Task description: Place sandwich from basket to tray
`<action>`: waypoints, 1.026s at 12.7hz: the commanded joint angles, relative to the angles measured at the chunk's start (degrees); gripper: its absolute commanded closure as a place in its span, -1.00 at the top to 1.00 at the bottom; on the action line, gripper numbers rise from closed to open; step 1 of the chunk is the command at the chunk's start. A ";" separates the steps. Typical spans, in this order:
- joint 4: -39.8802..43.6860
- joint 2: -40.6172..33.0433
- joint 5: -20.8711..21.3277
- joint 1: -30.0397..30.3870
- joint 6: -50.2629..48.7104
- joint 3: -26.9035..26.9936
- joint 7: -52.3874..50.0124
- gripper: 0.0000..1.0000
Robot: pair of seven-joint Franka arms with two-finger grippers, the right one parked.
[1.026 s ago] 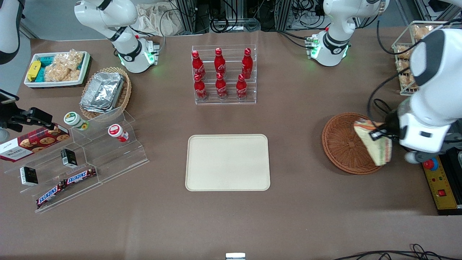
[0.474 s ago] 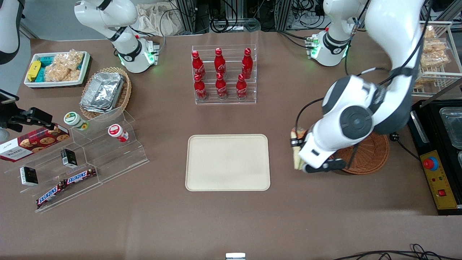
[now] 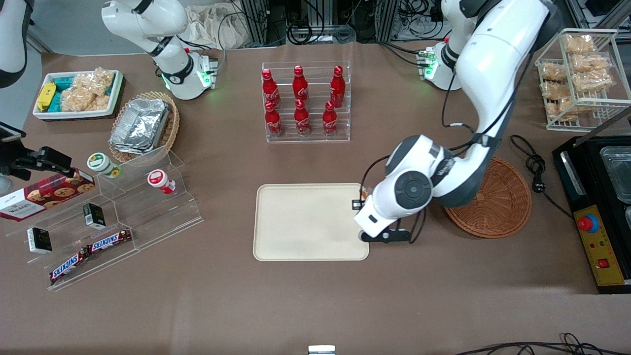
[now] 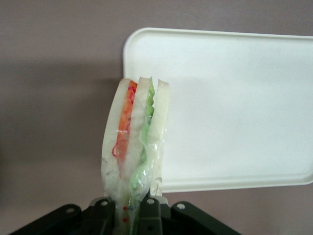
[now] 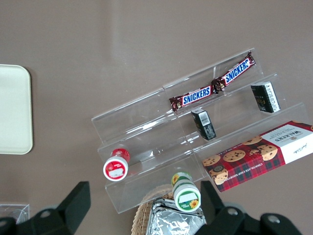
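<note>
Sandwich [image 4: 134, 147] hangs clear of the bench [image 3: 315, 296], its narrow end pinched between the fingers [image 4: 149, 211] of the end effector [image 4: 131, 210]. It stands on edge, showing white bread with an orange layer and a green layer under clear wrap. In the wrist view it sits over the edge of the tray [image 4: 234, 112], partly above the tray and partly above bare bench. From the front, the end effector [image 3: 362, 199] is above the tray [image 3: 310, 222] rim at the side nearest the basket [image 3: 498, 202], and only a sliver of the sandwich [image 3: 364, 193] shows past the wrist. The basket holds nothing.
</note>
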 commanded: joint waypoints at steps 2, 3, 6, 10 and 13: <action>3.03 6.04 4.63 -2.54 2.35 0.12 -3.34 -1.00; 2.94 6.75 5.42 -3.15 3.92 0.12 -4.14 -1.00; 3.03 8.16 5.43 -3.86 7.27 0.12 -5.81 -0.03; 2.94 7.11 5.52 -3.33 6.57 0.12 -5.90 0.99; 2.94 3.43 5.78 -2.72 2.64 0.21 -5.90 0.99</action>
